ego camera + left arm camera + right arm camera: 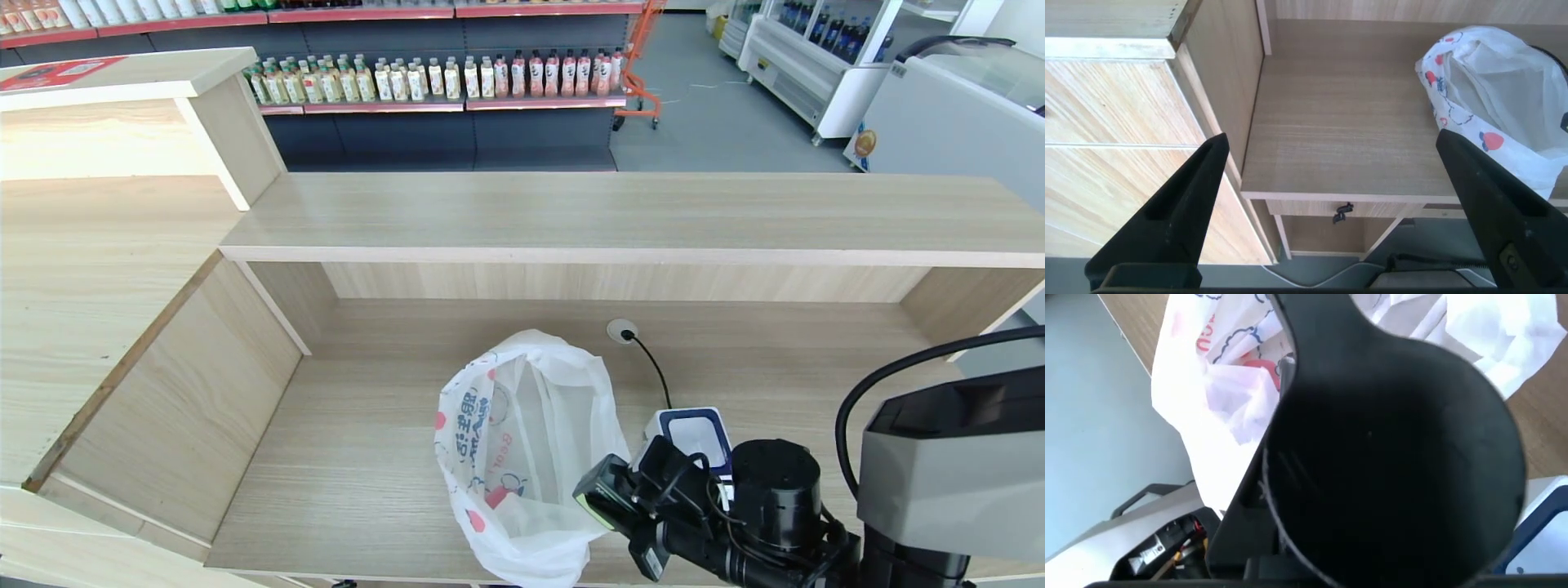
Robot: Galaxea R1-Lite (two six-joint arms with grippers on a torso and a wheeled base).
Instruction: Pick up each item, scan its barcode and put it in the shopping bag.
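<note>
The shopping bag (522, 457), thin white plastic printed with red hearts and blue lettering, stands crumpled on the tabletop (367, 457) with its mouth open upward. Just beside it at its 3 o'clock sits the white barcode scanner (695, 430) with a dark-framed window, its black cable (653, 363) running toward 12 o'clock.

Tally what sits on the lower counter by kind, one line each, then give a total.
Shopping bag: 1
Scanner: 1
Cable: 1
Total: 3
</note>
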